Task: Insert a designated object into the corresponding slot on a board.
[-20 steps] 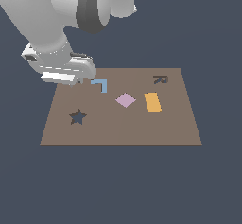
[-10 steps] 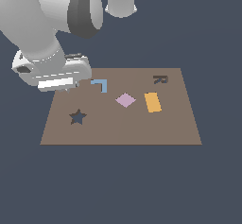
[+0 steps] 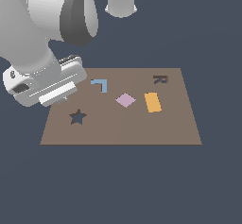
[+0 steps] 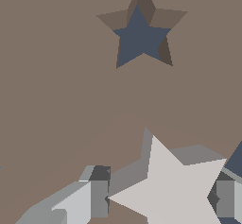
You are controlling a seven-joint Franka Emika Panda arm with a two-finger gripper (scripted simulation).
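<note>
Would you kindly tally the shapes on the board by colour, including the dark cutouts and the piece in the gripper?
Blue L: 1
Pink diamond: 1
Orange rectangle: 1
Dark cutouts, star slot and R: 2
Pale grey star, held between the gripper fingers: 1
Total: 6

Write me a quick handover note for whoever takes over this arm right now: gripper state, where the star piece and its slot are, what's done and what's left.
Gripper: shut on the pale star piece, one finger on each side of it, as the wrist view shows.
Board: flat, with a blue L, pink diamond, orange rectangle and an R cutout.
Star slot: empty, near the board's front corner on the exterior view's left; the wrist view shows it ahead of the held star, not under it.
Done: star picked up.
Left: bring the star over the slot, match its points to the cutout, lower it in, release.
</note>
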